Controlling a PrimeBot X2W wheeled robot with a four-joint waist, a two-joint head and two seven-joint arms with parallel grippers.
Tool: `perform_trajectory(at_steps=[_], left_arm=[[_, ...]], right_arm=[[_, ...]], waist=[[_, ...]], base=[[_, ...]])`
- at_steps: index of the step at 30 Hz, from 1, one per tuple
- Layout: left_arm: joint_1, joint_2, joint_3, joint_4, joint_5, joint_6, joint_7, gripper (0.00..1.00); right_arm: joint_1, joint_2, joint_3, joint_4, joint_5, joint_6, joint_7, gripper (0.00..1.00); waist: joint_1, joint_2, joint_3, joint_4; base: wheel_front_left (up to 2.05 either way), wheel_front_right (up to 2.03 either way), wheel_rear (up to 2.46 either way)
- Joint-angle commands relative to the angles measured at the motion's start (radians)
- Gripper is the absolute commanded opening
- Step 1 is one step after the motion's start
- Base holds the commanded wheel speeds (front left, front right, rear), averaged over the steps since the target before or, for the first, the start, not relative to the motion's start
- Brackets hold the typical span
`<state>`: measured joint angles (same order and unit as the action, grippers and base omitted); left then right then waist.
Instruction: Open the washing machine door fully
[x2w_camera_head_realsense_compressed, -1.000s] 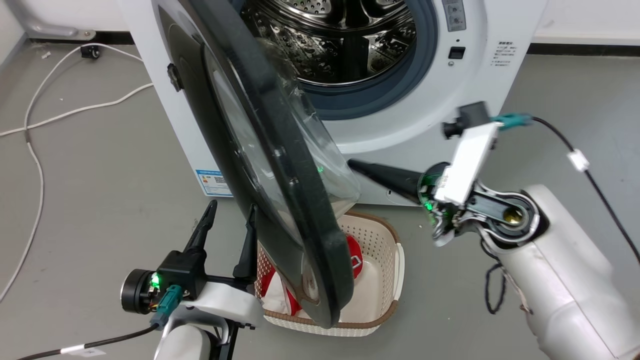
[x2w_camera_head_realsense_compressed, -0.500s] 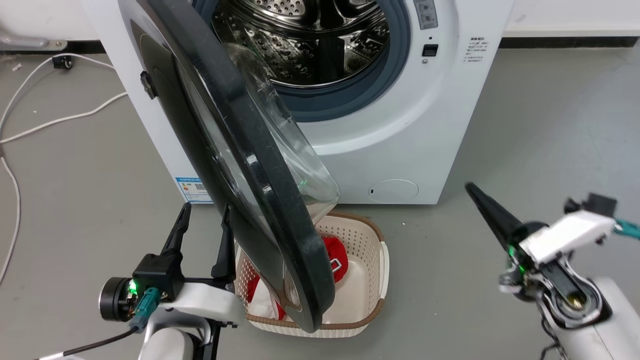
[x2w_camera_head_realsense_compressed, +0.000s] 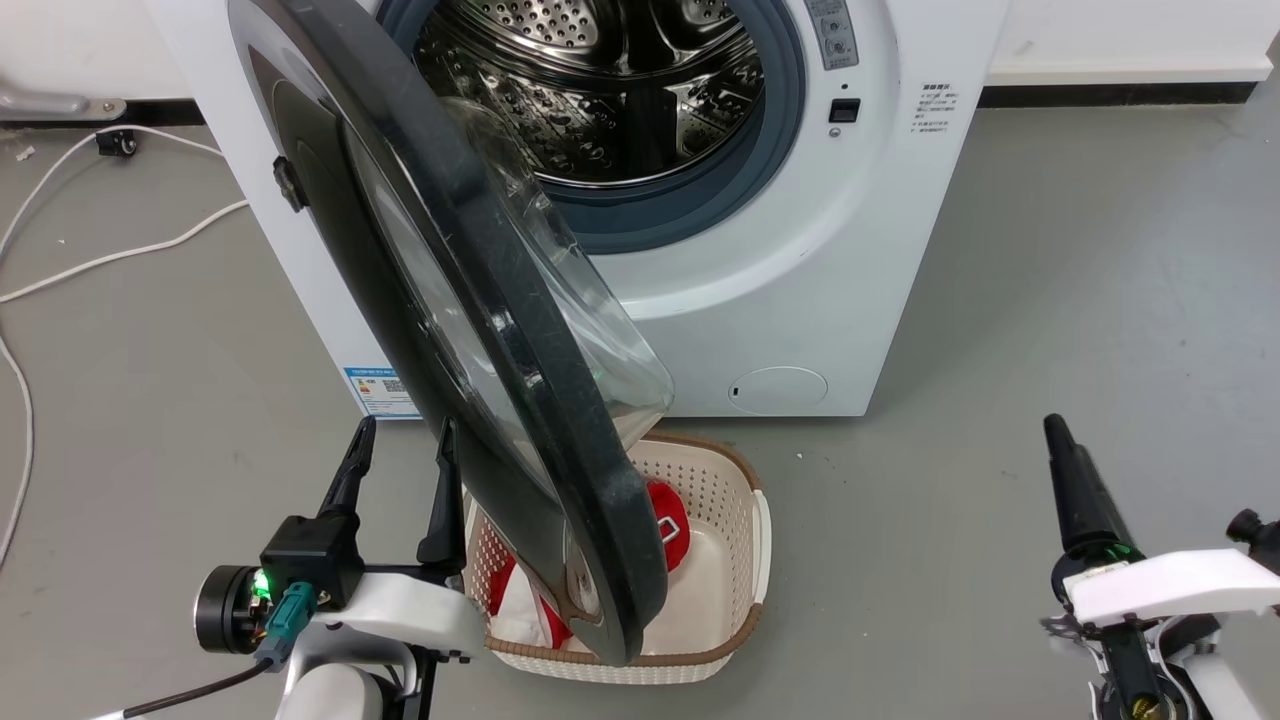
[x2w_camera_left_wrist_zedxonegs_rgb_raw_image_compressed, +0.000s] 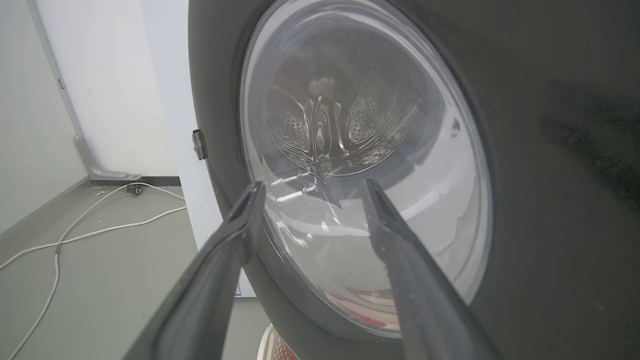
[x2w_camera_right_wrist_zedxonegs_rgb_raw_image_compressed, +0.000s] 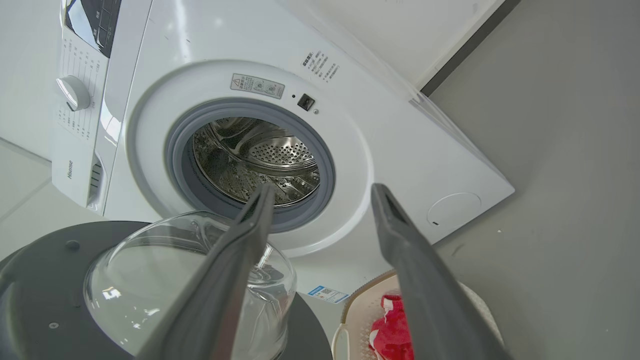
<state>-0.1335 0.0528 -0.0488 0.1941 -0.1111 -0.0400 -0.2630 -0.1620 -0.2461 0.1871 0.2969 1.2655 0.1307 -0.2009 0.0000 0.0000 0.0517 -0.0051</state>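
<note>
The left jaws stand open, their two dark fingers (x2w_camera_head_realsense_compressed: 352, 470) spread and pointing up at the outer face of the washing machine door (x2w_camera_head_realsense_compressed: 470, 330). The door is straight ahead of these jaws and very near. In the left wrist view its round window lies between and beyond the two tips. The finger nearer the door is just beside the lower part of the black frame; whether it touches cannot be told. The right jaws are open as well, fingers apart with nothing between them, and they sit well apart from the door, on its other side. From the right jaws the door lies ahead and to the left, inner side showing, with the clear glass bowl (x2w_camera_right_wrist_zedxonegs_rgb_raw_image_compressed: 140, 270) bulging from the dark frame.

The door is swung out from the left side of the white washing machine (x2w_camera_head_realsense_compressed: 800, 280) and stands roughly edge-on to the head camera. The machine faces both jaws, its steel drum (x2w_camera_head_realsense_compressed: 600, 90) exposed inside a grey rubber ring (x2w_camera_head_realsense_compressed: 650, 225). A small round cover (x2w_camera_head_realsense_compressed: 778, 388) sits low on the machine front, ahead of the right jaws. Between the two jaws, under the door's lower edge, a cream basket (x2w_camera_head_realsense_compressed: 757, 560) rests on the grey floor (x2w_camera_head_realsense_compressed: 1050, 300) with red cloth (x2w_camera_head_realsense_compressed: 668, 520) in it. A white cable (x2w_camera_head_realsense_compressed: 110, 255) trails over the floor beyond the left jaws, to their left.
</note>
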Motion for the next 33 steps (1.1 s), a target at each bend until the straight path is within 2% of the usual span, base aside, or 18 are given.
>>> perform_trajectory(at_steps=[1,5,6,12,15,18,24,33], left_arm=[[0.006,0.0,0.004,0.001,0.001,0.001,-0.002,1.0],[0.011,0.0,0.005,0.004,0.002,0.002,-0.002,1.0],[0.011,0.0,0.005,0.004,0.002,0.002,-0.002,1.0],[0.009,-0.001,0.004,0.002,0.006,0.002,-0.002,1.0],[0.006,-0.001,0.002,0.003,0.01,0.001,-0.002,1.0],[0.004,-0.001,0.001,0.004,0.011,0.0,-0.002,1.0],[0.007,-0.002,0.001,0.004,0.014,-0.001,-0.002,1.0],[0.016,-0.002,-0.002,0.002,0.02,-0.004,-0.002,1.0]], right_arm=[[0.016,-0.004,-0.017,0.012,-0.098,0.0,-0.035,1.0],[0.025,0.022,-0.094,-0.005,-0.334,0.0,-0.062,1.0],[0.025,0.022,-0.094,-0.005,-0.334,0.0,-0.062,1.0],[0.059,0.104,-0.225,-0.148,-0.754,0.0,-0.064,1.0],[0.09,0.131,-0.25,-0.215,-0.943,0.0,-0.064,1.0],[0.124,0.155,-0.253,-0.257,-1.081,0.0,-0.061,1.0],[0.172,0.184,-0.231,-0.251,-1.21,0.0,-0.04,1.0],[0.169,0.197,-0.231,-0.209,-1.217,0.0,-0.051,1.0]], waist=[[0.0,0.0,-0.003,0.0],[0.0,0.0,-0.009,-0.001],[0.0,0.0,-0.009,-0.001],[0.0,0.0,-0.008,0.0],[0.0,0.0,-0.007,0.002],[0.0,0.0,-0.008,0.004],[0.0,0.0,-0.011,0.007],[0.0,0.0,-0.017,0.007]], base=[[0.0,0.0,0.0],[0.0,0.0,0.0],[0.0,0.0,0.0],[0.0,0.0,0.0],[0.0,0.0,0.0],[0.0,0.0,0.0],[0.0,0.0,0.0],[0.0,0.0,0.0]])
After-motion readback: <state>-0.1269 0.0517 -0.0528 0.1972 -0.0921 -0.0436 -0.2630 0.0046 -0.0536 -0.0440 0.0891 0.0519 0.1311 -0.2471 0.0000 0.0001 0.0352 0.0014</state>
